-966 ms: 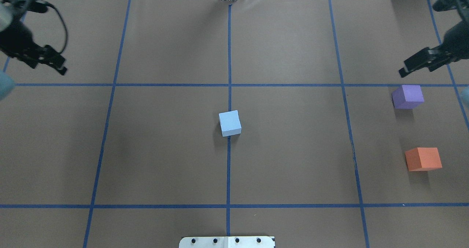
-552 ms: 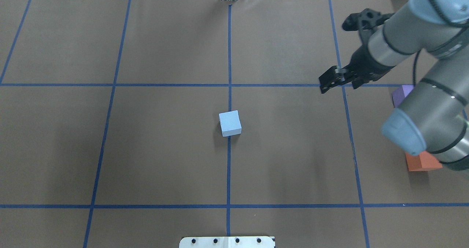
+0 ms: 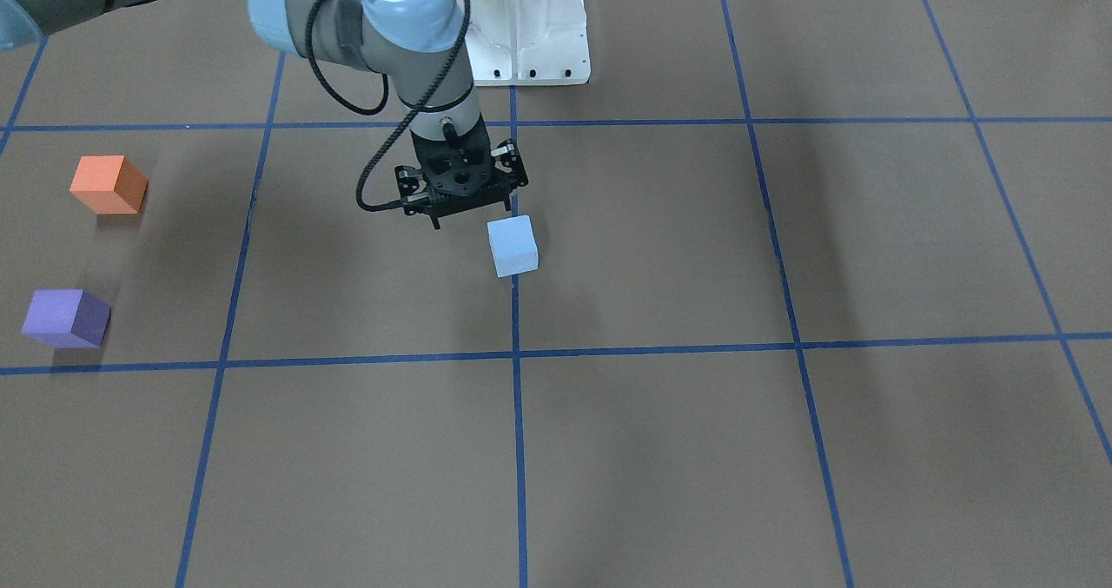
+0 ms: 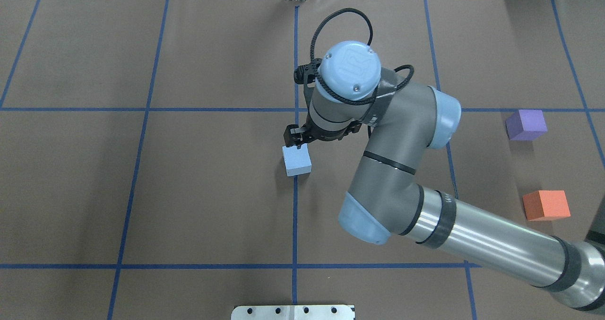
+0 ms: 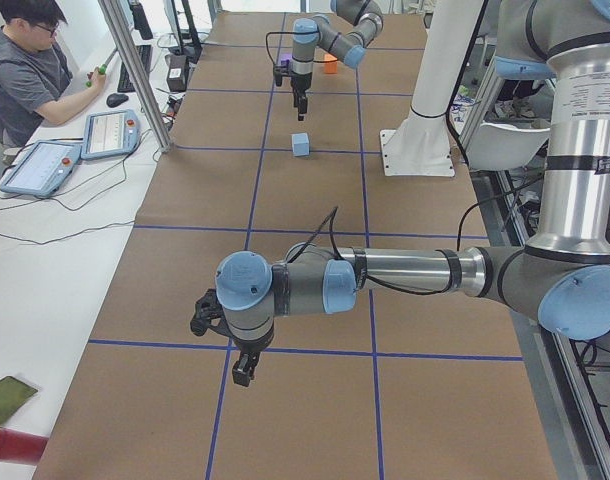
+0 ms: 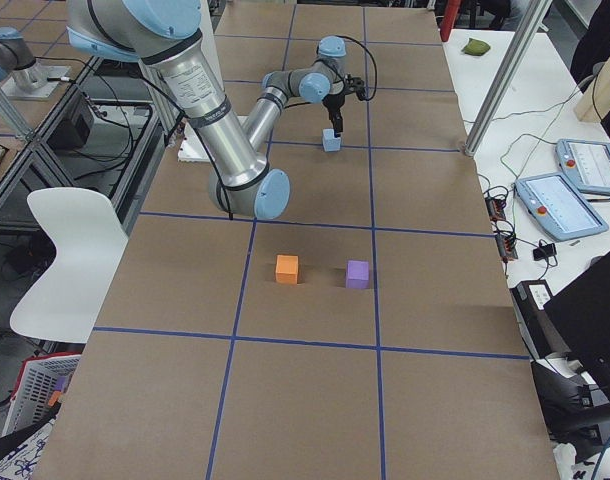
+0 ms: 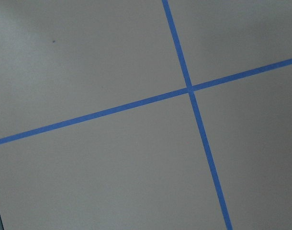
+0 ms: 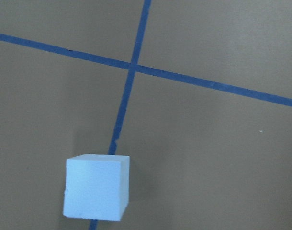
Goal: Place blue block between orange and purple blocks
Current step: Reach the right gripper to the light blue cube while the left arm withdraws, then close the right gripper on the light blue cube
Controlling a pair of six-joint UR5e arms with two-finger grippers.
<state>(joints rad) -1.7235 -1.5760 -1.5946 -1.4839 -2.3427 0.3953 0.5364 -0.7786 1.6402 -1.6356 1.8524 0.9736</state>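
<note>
The light blue block (image 4: 297, 159) sits on the centre tape line; it also shows in the front view (image 3: 512, 247) and the right wrist view (image 8: 95, 187). My right gripper (image 4: 302, 142) hangs just above it, slightly to its far side, and looks open and empty (image 3: 469, 214). The purple block (image 4: 526, 125) and the orange block (image 4: 546, 205) stand apart at the table's right side with a gap between them. My left gripper (image 5: 242, 372) hovers over the table's left end, seen only from the side; it is empty, but I cannot tell whether it is open or closed.
Blue tape lines grid the brown table. The white robot base plate (image 3: 530, 49) is at the near edge. My right arm's forearm (image 4: 472, 244) stretches low across the right half, close to the orange block. A person (image 5: 25, 60) sits at a side table beyond the far edge.
My right arm has swung from the far right edge to the middle, over the blue block. My left arm has left the overhead view. The blocks have not moved.
</note>
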